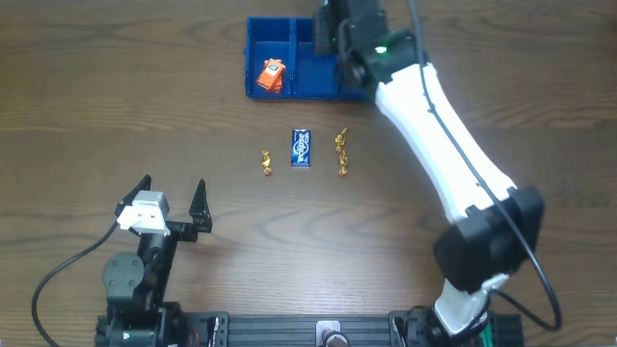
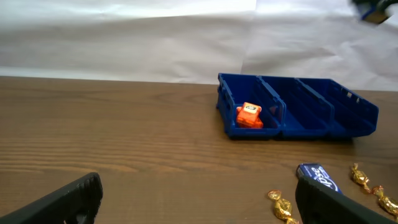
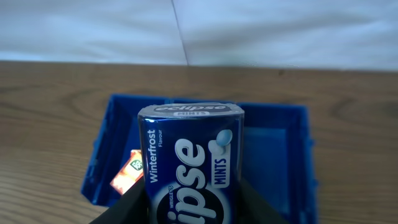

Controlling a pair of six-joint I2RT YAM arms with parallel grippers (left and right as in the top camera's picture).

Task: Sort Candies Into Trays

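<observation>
Clamping a blue rectangular mint tin [image 3: 189,162] over the blue three-bin plastic tray [image 1: 313,75] at the desk [image 1: 96,96] far edge, right gripper [image 3: 193,208], orange candy box [image 1: 273,75] in its left-end bin, left gripper [image 1: 174,183] spread wide, empty

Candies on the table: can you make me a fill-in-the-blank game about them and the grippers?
The orange candy lies in the ___ tray.
Beside the blue candy bar lie ___ gold candies.
The left gripper is ___, while the right gripper holds a tin.
Missing words: blue; three; open.
</observation>
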